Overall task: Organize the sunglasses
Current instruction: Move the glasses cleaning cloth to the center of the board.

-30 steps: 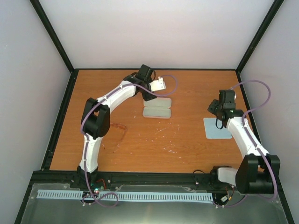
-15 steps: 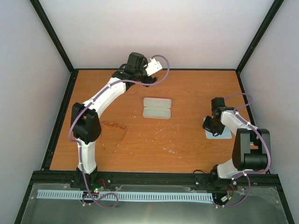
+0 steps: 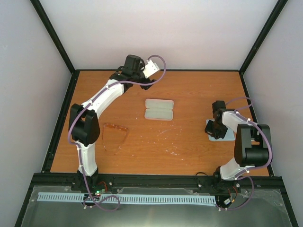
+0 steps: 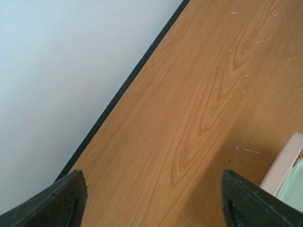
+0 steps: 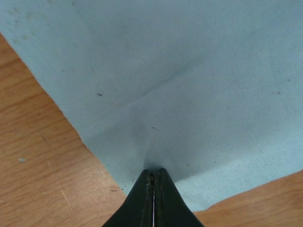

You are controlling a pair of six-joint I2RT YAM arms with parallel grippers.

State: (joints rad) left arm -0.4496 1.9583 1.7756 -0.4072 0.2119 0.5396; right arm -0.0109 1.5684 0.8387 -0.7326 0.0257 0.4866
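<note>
Sunglasses (image 3: 116, 128) untouched, right end effector (image 5: 153, 172) pinching cloth (image 5: 189, 71)

From above, the right arm (image 3: 234, 120) covered most of the blue cloth (image 3: 209, 126), so only its edges peeked out. The sunglasses (image 3: 116, 127) were so thin and faint that their lenses were hard to see. The left wrist view cut off the pink case (image 4: 283, 165) at its right edge.
</note>
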